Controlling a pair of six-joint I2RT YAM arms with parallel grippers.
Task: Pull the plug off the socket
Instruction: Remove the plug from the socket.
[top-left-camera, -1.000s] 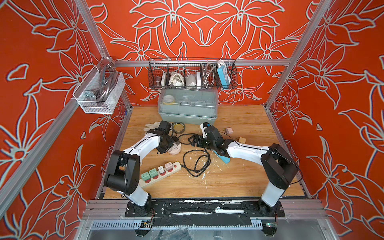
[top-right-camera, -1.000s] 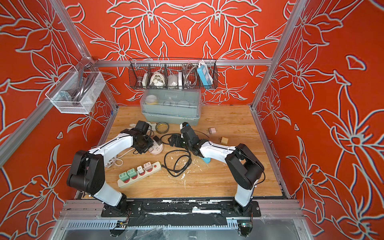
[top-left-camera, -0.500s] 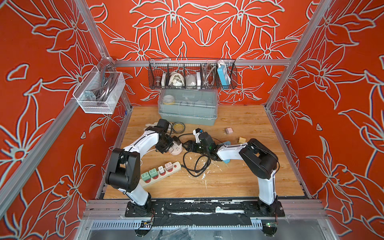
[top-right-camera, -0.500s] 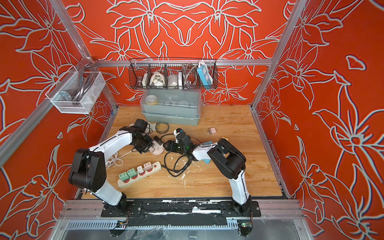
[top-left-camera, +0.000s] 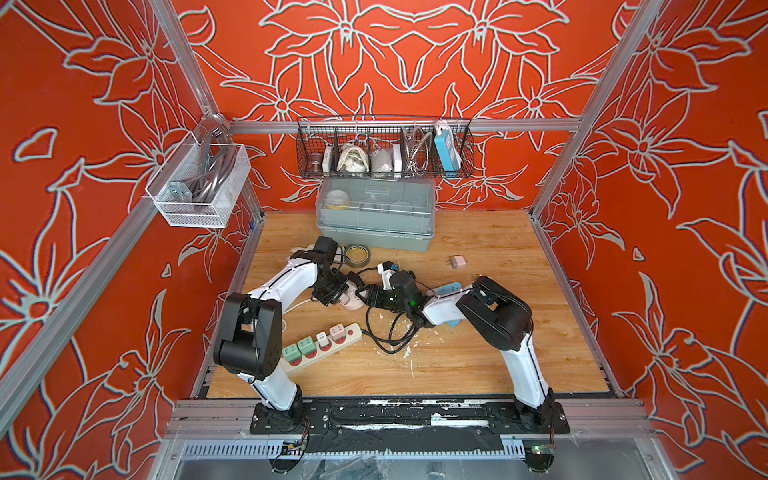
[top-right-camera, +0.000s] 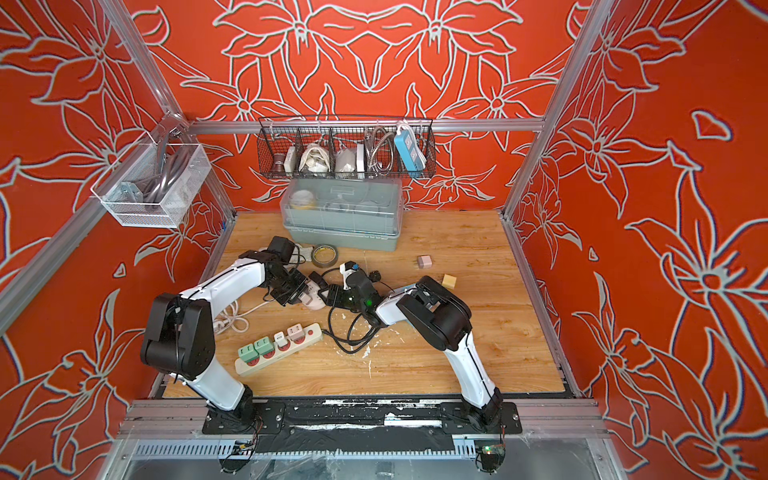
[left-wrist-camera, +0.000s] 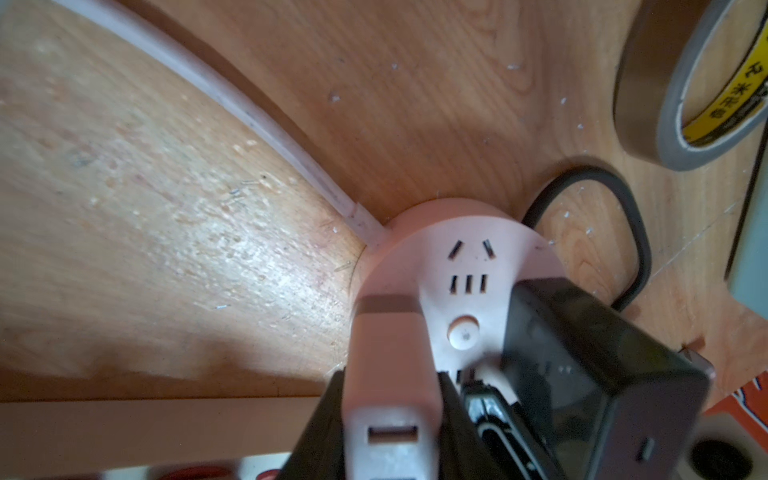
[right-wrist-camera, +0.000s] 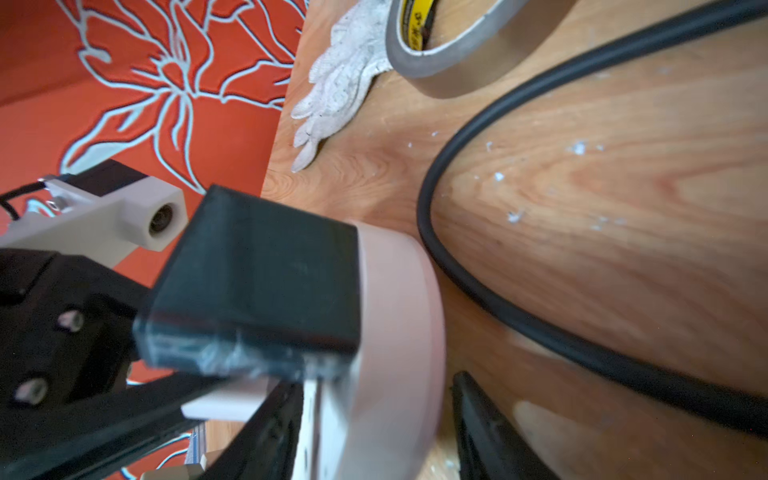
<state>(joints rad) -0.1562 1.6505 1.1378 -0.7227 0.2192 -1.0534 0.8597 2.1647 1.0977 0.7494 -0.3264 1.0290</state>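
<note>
Centrally, left gripper (left-wrist-camera: 390, 382) clamps the white plug (left-wrist-camera: 386, 332), right gripper (right-wrist-camera: 374, 399) straddles the socket (right-wrist-camera: 399, 291), grip unclear; mesh basket (top-left-camera: 191, 214) holds grey cables (top-left-camera: 216, 166).

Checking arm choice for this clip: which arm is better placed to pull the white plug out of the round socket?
Left. The left gripper is shut on the white plug; the right gripper straddles the round socket, probably better suited to bracing it.

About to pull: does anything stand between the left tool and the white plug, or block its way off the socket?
Nothing visible. The left tool is shut on the white plug in the round socket; the black adapter stands beside it, not over it, so its way out looks free.
</note>
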